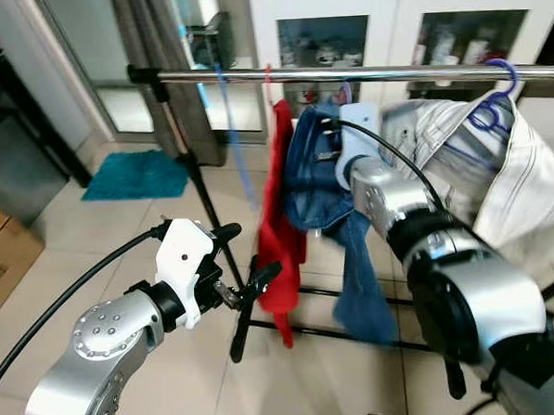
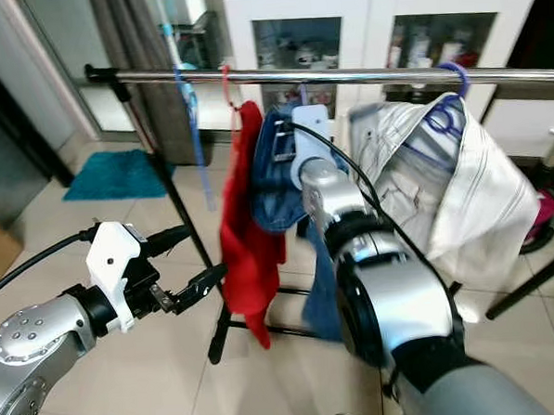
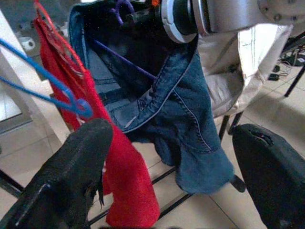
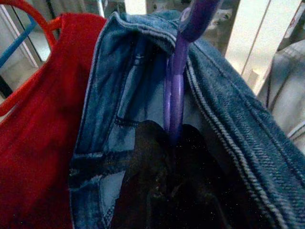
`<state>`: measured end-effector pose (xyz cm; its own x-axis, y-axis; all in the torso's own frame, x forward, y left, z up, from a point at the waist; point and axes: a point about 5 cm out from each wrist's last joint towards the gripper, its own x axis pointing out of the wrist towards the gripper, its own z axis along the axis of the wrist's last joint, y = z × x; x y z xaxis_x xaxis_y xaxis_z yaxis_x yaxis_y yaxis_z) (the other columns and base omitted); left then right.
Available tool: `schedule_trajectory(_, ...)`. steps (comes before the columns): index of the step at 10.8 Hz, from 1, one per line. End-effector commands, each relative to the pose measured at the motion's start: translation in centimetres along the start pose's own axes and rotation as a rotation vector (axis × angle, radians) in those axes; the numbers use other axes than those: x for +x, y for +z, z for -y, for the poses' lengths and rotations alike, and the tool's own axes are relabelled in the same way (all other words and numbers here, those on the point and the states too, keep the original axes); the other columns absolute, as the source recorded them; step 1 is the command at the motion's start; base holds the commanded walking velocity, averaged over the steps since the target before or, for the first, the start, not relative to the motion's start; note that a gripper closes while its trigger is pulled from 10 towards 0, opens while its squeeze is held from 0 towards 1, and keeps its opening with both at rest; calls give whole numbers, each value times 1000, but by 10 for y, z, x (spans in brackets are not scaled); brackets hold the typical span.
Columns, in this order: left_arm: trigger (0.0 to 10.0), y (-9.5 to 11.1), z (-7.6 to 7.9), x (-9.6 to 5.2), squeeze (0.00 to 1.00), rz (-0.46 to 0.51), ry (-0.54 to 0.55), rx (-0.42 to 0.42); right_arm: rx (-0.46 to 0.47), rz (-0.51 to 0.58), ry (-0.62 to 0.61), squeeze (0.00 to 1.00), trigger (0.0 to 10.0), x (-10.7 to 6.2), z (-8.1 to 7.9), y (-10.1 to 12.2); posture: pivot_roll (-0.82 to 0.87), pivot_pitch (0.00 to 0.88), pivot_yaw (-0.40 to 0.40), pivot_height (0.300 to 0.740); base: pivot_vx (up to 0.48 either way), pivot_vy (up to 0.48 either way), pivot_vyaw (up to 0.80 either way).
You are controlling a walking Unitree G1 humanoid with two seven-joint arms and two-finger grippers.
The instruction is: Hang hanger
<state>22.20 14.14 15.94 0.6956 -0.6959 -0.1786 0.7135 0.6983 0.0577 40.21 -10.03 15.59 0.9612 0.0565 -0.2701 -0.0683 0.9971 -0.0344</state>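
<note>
Purple hanger [image 4: 174, 90] carries a blue denim garment [image 1: 337, 209] and sits in the upper middle of the head views, just under the metal rail [image 1: 363, 71] of the clothes rack. The right gripper [image 4: 171, 136] is clenched on the hanger's neck, its black fingers pressed together around the purple plastic with the denim collar spread to either side. The right arm reaches up from the lower right of the frame to that spot. Whether the hook is over the rail cannot be told, since the wrist housing covers it.

Left of the denim a red garment [image 1: 279, 217] hangs from a red hanger [image 3: 57, 40], touching the denim along one edge. Further left an empty blue hanger [image 1: 236, 135] dangles from the rail. On the right a white jacket [image 1: 499, 187] hangs on a blue hanger [image 1: 496, 98].

The left gripper [image 1: 247, 265] hovers in the lower left, released, fingers spread and holding nothing, near the hem of the red garment but apart from it. A teal mat [image 1: 136, 174] lies on the tiled floor [image 1: 103, 263] at upper left.
</note>
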Motion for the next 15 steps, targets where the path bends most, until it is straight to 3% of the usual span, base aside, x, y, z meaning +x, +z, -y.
schedule_trajectory(1, 10000, 4, -1, 0, 176, 19, 26, 24, 37, 140, 8, 0, 10000, -6, 1, 6, -52, 53, 84, 740, 0, 0, 0)
schedule_trajectory(4, 10000, 20, -8, 11, 184, 114, 47, 34, 83, 280, -38, 0, 10000, -13, 9, 16, -69, 69, 95, 740, 0, 0, 0)
schedule_trajectory(7, 10000, 28, -3, 19, 184, 130, -42, 50, 81, 228, -122, 0, 10000, -4, 20, 39, -69, 92, 95, 740, 0, 0, 0)
schedule_trajectory(9, 10000, 27, -1, 17, 184, 105, -73, 56, 67, 123, -130, 0, 10000, 1, 24, 47, -57, 115, 89, 740, 0, 0, 0)
schedule_trajectory(11, 10000, 26, 3, 10, 184, 74, -110, 67, -11, 75, -139, 0, 10000, 3, 26, 55, -38, 142, 77, 740, 0, 0, 0)
schedule_trajectory(14, 10000, 20, 6, -1, 184, 30, -111, 64, -13, 16, -153, 0, 10000, 3, 36, 47, -23, 156, 67, 740, 0, 0, 0)
schedule_trajectory(15, 10000, 19, 7, -2, 180, 29, -109, 60, 10, 30, -142, 1000, 10000, 3, 37, 45, -33, 149, 72, 740, 0, 0, 0)
